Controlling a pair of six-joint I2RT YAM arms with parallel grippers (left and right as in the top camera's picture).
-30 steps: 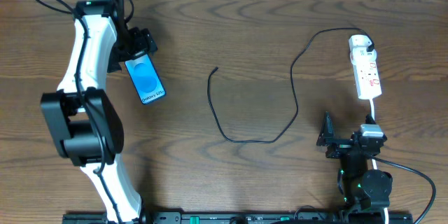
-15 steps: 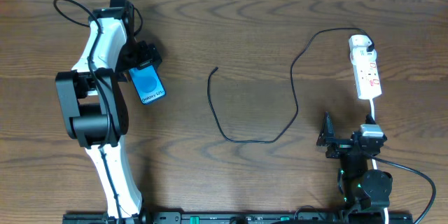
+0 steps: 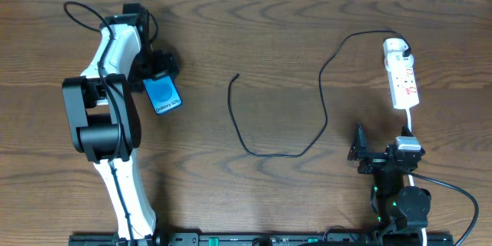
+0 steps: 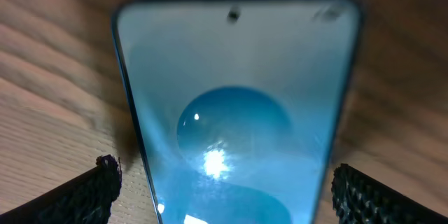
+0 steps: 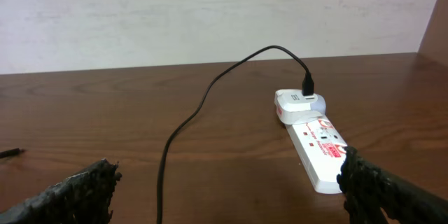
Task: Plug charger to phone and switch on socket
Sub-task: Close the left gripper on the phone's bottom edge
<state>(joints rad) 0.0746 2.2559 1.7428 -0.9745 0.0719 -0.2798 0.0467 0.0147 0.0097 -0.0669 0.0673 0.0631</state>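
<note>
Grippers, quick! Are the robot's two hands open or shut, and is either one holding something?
Left gripper: open, one finger on each side of the phone.
Right gripper: open, holding nothing.

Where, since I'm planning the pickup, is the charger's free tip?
Overhead, the charger tip lies on the table near centre, between the phone at left and the socket at right.

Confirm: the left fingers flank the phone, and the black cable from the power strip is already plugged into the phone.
Not plugged in. The overhead view shows the cable, its free tip loose on the table, apart from the phone. The rest holds: left fingers flank the phone; the cable comes from the power strip.
</note>
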